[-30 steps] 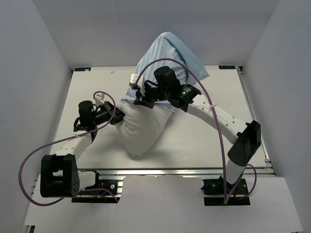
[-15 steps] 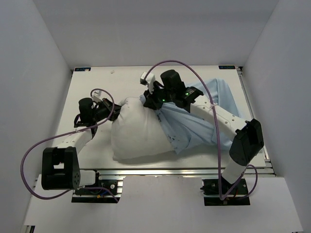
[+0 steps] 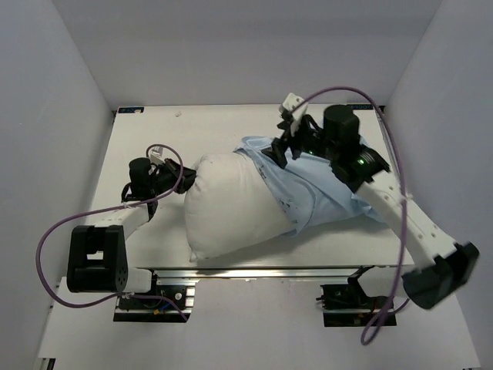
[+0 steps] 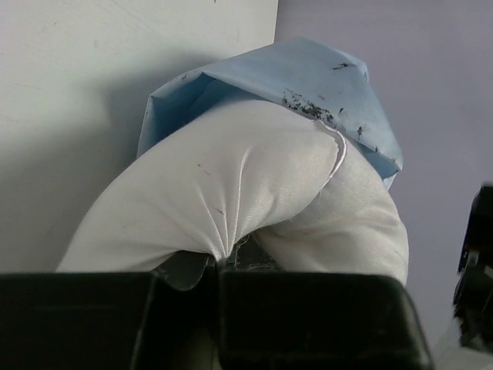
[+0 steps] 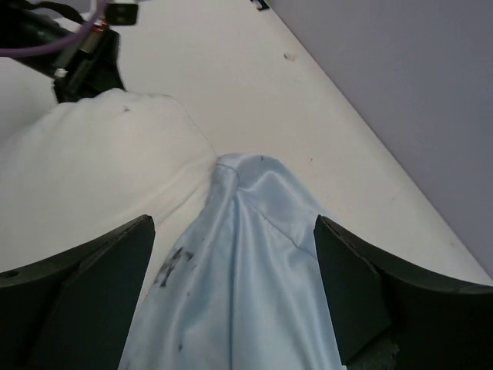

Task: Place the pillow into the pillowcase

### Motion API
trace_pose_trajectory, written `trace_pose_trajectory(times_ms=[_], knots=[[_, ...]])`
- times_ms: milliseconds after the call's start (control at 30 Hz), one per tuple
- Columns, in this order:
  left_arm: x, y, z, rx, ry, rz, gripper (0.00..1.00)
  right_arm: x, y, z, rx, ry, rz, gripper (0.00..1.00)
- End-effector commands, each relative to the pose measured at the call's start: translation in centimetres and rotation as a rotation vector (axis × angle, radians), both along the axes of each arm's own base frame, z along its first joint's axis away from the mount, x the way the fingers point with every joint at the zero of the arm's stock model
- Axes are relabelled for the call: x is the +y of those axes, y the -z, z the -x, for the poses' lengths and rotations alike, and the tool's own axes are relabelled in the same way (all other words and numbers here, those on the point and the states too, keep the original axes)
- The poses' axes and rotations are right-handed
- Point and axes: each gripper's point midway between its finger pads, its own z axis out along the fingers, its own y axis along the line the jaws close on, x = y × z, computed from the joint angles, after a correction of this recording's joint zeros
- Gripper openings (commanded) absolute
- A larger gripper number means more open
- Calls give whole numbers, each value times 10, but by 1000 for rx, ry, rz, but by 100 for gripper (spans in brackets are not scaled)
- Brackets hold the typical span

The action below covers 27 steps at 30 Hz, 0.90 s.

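While the top view looks down on the table (image 3: 154,123), the pillow (image 3: 227,208) lies across its middle, right part tucked inside the pillowcase (image 3: 331,193), which spreads flat toward the right edge. The left gripper (image 3: 187,176) meets the pillow's bare left end. The right gripper (image 3: 277,149) sits at the far edge of the pillowcase, near where blue cloth meets white.

From the left wrist, the left gripper (image 4: 218,270) is closed, pinching a gathered fold of the pillow (image 4: 254,177). The pillowcase (image 4: 308,77) caps the pillow's far end.

From the right wrist, the right gripper (image 5: 233,231) has its jaws spread wide, holding nothing, with the pillowcase (image 5: 239,277) between and below them. The pillow (image 5: 92,169) bulges at the left.
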Motion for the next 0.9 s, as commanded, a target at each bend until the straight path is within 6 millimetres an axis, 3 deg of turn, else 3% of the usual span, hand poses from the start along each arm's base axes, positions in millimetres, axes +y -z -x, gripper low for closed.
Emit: trace_pose_trajectory(times_ms=[0,67,133,167,200,300,533,800,867], knots=[[3,-17,-15,-78,-63,55,0,-9,24,25,-1,-49,47,89],[3,-18,-17,-76,-64,65,0,-15,55,45,119,-68,73,82],[3,-20,-20,-77,-71,63,0,-20,62,61,145,-86,50,75],[4,-21,-20,-81,-73,62,0,-23,81,67,211,-63,49,69],[4,-22,-21,-80,-73,62,0,-26,86,69,227,-43,49,67],[4,-25,-21,-86,-76,63,0,-36,107,64,248,25,78,66],[4,-24,-17,-83,-73,64,0,-30,123,50,259,65,97,65],[3,-25,-14,-90,-67,67,0,6,118,65,237,-72,102,12],[2,-27,-15,-94,-61,68,0,21,96,70,224,-130,58,0]])
